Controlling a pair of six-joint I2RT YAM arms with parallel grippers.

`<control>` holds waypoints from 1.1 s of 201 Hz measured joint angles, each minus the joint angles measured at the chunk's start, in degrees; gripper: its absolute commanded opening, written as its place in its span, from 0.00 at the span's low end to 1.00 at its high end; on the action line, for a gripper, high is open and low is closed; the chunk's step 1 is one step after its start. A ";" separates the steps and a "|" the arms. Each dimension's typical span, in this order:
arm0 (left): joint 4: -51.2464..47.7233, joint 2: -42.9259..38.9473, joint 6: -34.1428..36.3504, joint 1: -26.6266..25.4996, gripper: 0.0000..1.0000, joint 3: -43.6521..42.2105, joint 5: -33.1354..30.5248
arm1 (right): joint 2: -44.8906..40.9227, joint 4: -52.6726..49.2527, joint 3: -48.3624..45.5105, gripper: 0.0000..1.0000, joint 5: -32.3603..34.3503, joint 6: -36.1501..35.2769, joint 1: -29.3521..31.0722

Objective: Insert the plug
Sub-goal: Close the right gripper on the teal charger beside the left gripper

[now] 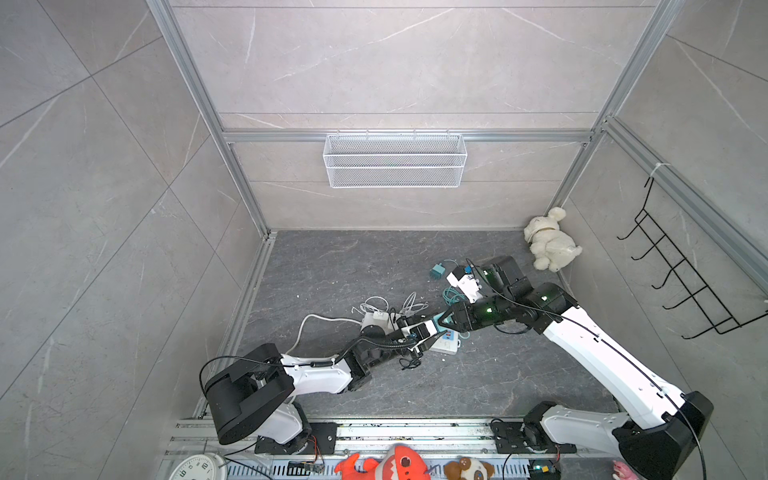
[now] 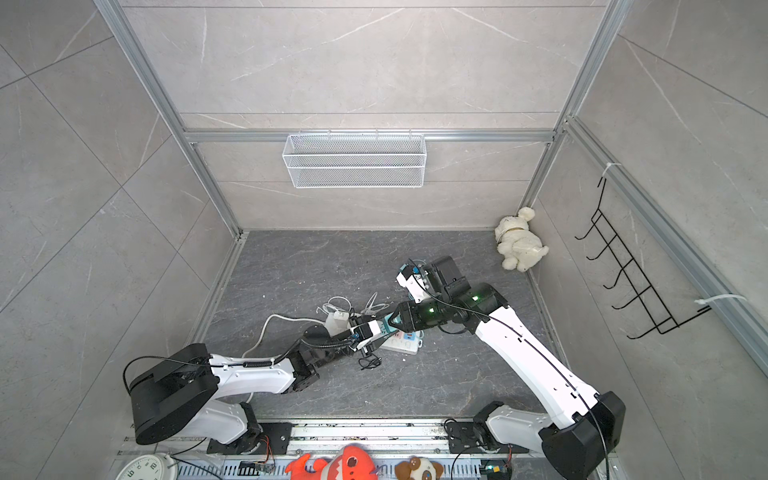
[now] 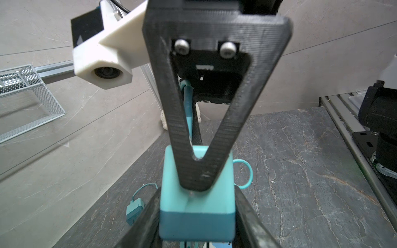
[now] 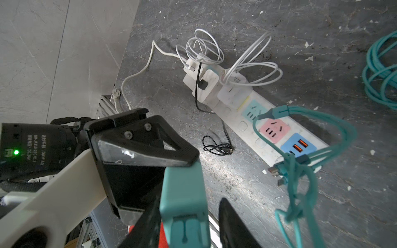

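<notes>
A: Left gripper (image 3: pixel 197 199) pinches the teal block-shaped plastic plug (image 3: pixel 196 223) snugly. Right gripper (image 4: pixel 191 199) straddles it, gap at one finger; clamped? Can't tell.
B: Held aloft near the white plastic power strip (image 4: pixel 261 142), likely regripping to aim at its pink socket (image 4: pixel 274 131).

1. Both top views look steeply down from high over the near edge toward the back wall (image 1: pixel 395 62). They stand far enough off to hold the whole dark tabletop (image 1: pixel 353 270) and the mesh basket (image 1: pixel 395 160), and they overlap almost wholly.
2. The left wrist camera (image 4: pixel 53 204) sits very near the teal plug (image 3: pixel 196 206), looking low across the tabletop.
3. The right wrist camera (image 3: pixel 103 66) looks down on the power strip (image 4: pixel 268 128) from close by.
4. Both wrist views share the plug, and each shows the opposite camera.
</notes>
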 measured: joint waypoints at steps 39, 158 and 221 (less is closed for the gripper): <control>0.04 0.00 0.00 0.00 0.06 0.00 0.24 | 0.17 0.90 0.00 0.42 -0.28 0.42 0.20; -1.18 -0.07 -1.14 0.02 0.07 -0.07 0.44 | 0.04 1.51 -1.20 0.22 0.92 -1.44 1.29; -1.55 -0.07 -1.11 -0.09 0.49 -0.07 0.11 | -0.07 0.35 -0.76 0.16 2.19 -2.49 1.68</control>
